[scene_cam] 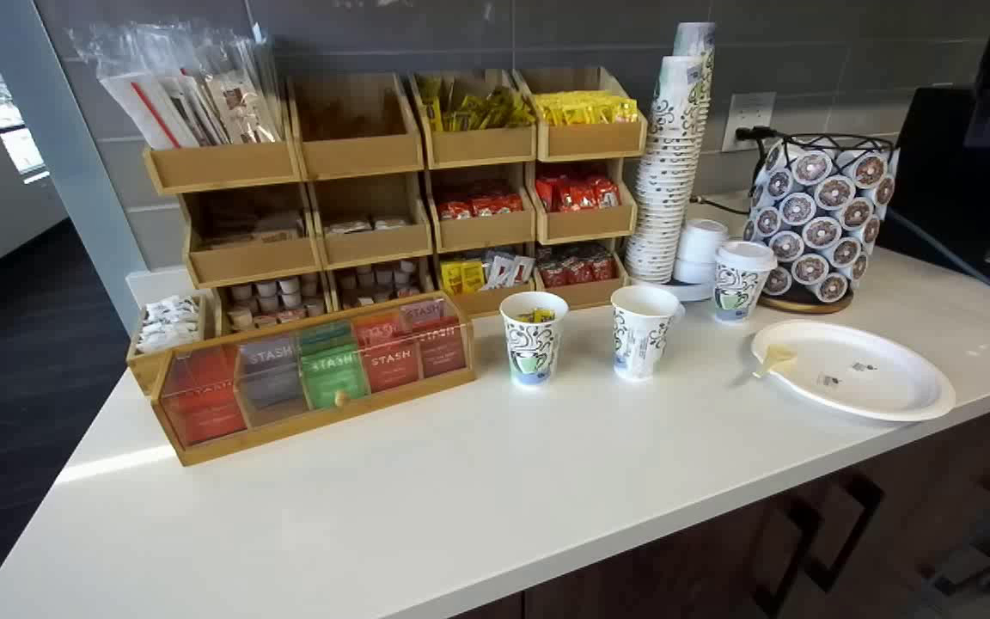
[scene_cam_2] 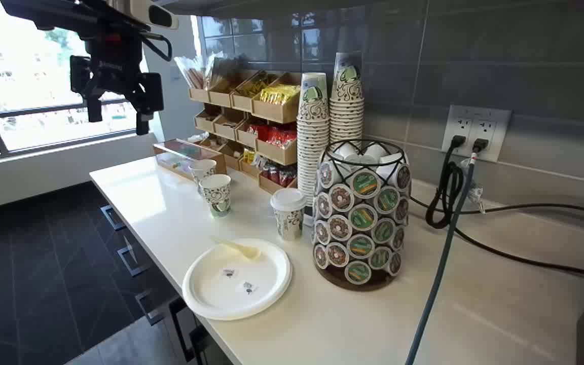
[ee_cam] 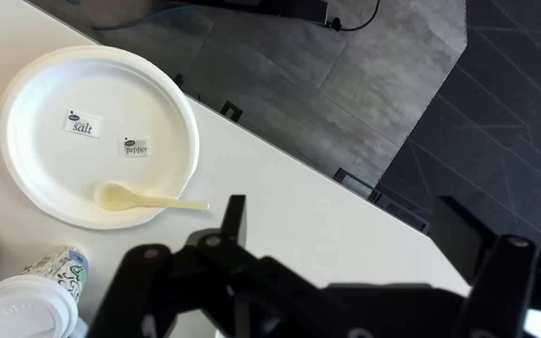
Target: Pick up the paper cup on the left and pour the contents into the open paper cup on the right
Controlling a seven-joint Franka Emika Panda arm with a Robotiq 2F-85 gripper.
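The left paper cup (scene_cam: pixel 532 352) stands upright on the counter with yellow packets (scene_cam: pixel 538 315) showing inside its rim. The right paper cup (scene_cam: pixel 641 340) stands upright and open a short way beside it; its inside is not clearly seen. In an exterior view the left cup (scene_cam_2: pixel 203 168) is partly hidden behind the right cup (scene_cam_2: pixel 217 195). My gripper (scene_cam_2: pixel 118 116) hangs high above the counter, well above both cups. It is open and empty, with its fingers wide apart in the wrist view (ee_cam: pixel 341 211). There the gripper body covers the area of the cups.
A lidded cup (scene_cam: pixel 737 288), a pod rack (scene_cam: pixel 821 223) and a plate (scene_cam: pixel 882 387) with a spoon (scene_cam: pixel 774 359) stand to the right. Tall cup stacks (scene_cam: pixel 671 172), packet bins (scene_cam: pixel 469 142) and a tea box (scene_cam: pixel 314 378) are behind and left. The counter's front edge (scene_cam: pixel 675 516) drops off.
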